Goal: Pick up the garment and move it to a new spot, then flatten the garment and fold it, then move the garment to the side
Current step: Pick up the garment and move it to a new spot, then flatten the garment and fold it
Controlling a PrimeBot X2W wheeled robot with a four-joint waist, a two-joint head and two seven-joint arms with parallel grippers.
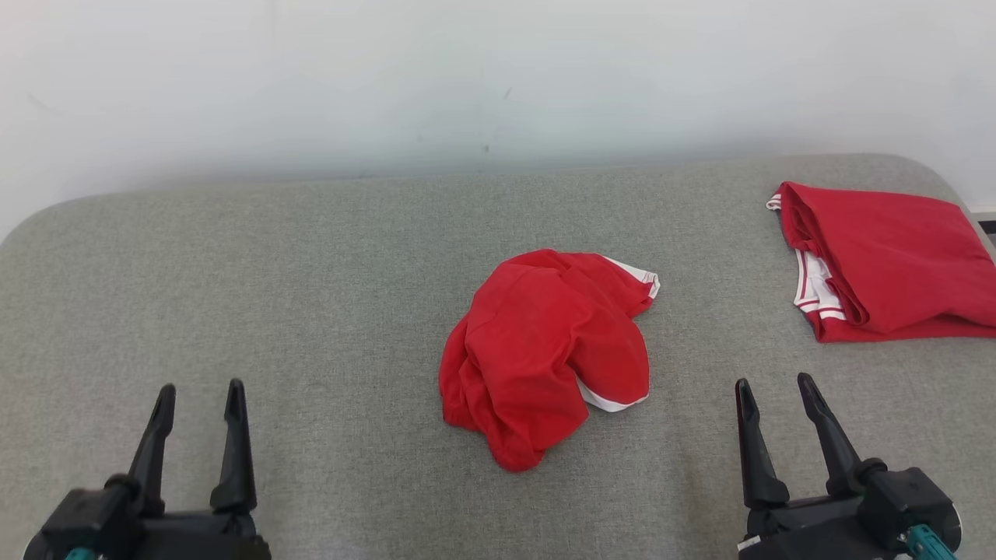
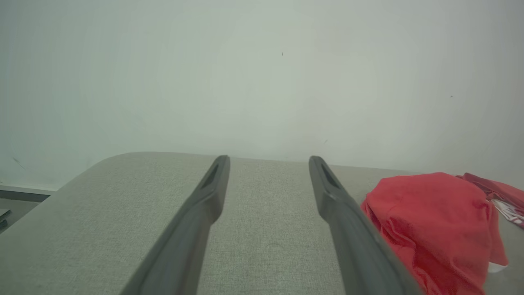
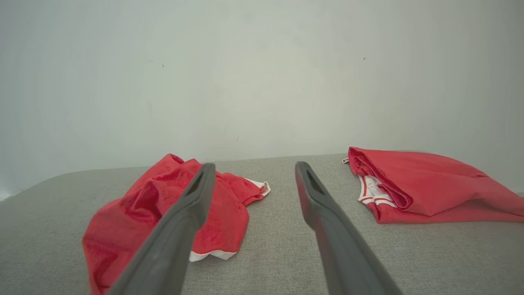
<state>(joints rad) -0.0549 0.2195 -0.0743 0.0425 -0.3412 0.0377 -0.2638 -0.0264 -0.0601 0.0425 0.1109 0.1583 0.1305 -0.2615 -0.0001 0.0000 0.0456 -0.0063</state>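
A crumpled red garment (image 1: 545,354) with white trim lies in a heap at the middle of the grey padded table (image 1: 272,311). It shows at the right of the left wrist view (image 2: 434,225) and at the left of the right wrist view (image 3: 163,213). My left gripper (image 1: 201,393) stands open near the front left, well apart from the garment, nothing between its fingers (image 2: 204,196). My right gripper (image 1: 774,387) stands open near the front right, also apart from the garment and holding nothing, its fingers (image 3: 315,196) pointing toward the wall.
A second red garment (image 1: 887,260) with white trim lies folded at the table's far right edge, also in the right wrist view (image 3: 421,186). A pale wall (image 1: 467,78) rises behind the table. Bare grey surface spreads left of the crumpled heap.
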